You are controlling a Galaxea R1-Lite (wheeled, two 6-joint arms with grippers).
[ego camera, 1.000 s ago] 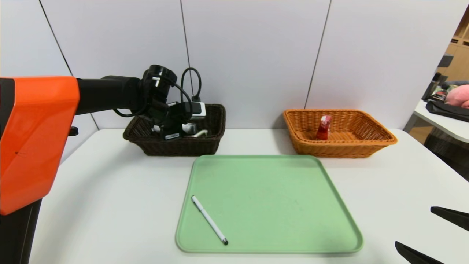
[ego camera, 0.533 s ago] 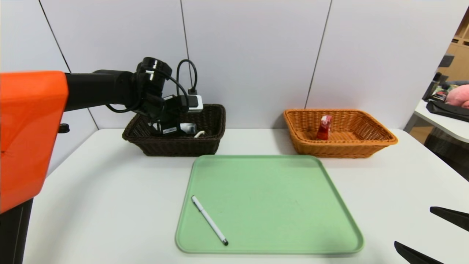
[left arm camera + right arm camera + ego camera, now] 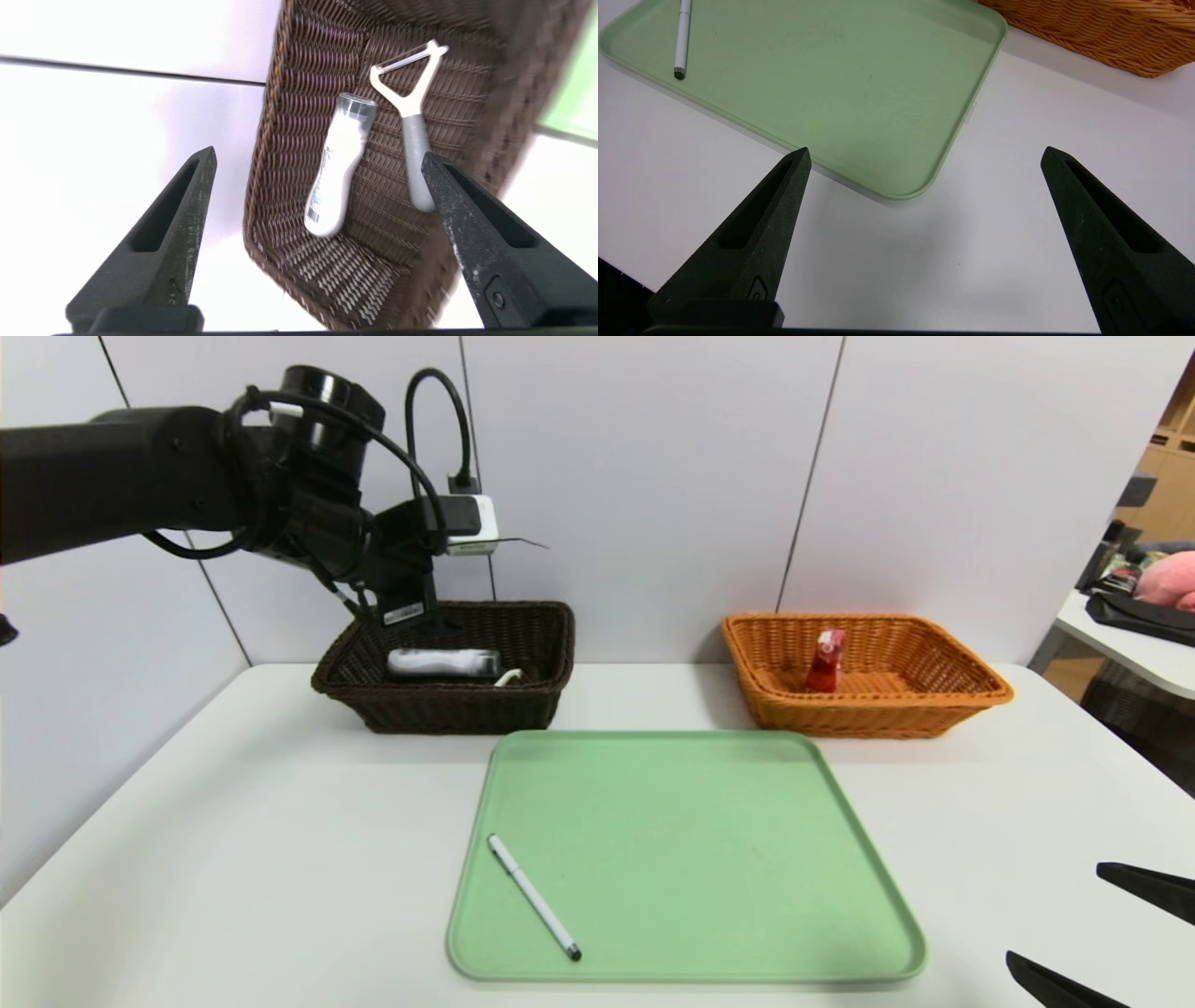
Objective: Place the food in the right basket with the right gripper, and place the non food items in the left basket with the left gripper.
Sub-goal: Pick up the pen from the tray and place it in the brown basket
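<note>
My left gripper (image 3: pixel 417 621) hangs open and empty above the dark brown left basket (image 3: pixel 448 709). In the left wrist view its open gripper (image 3: pixel 318 152) frames that basket (image 3: pixel 289 116), where a white bottle (image 3: pixel 338 163) and a white-and-grey peeler (image 3: pixel 411 126) lie side by side. From the head view the bottle (image 3: pixel 443 663) rests on the basket floor. A white pen (image 3: pixel 533 896) lies on the green tray (image 3: pixel 686 859), near its front left. The orange right basket (image 3: pixel 868 709) holds a red packet (image 3: pixel 825 661). My right gripper (image 3: pixel 1056 911) stays open at the table's front right.
The white table (image 3: pixel 233 849) carries the tray in the middle and both baskets along the back wall. In the right wrist view the right gripper (image 3: pixel 925 149) hovers over bare table beside the tray's corner (image 3: pixel 896 186). A neighbouring table with bags (image 3: pixel 1144 607) stands far right.
My left gripper has opened and let go of the white bottle, which now lies in the dark basket. The left arm has risen well above the basket. The right arm has not moved.
</note>
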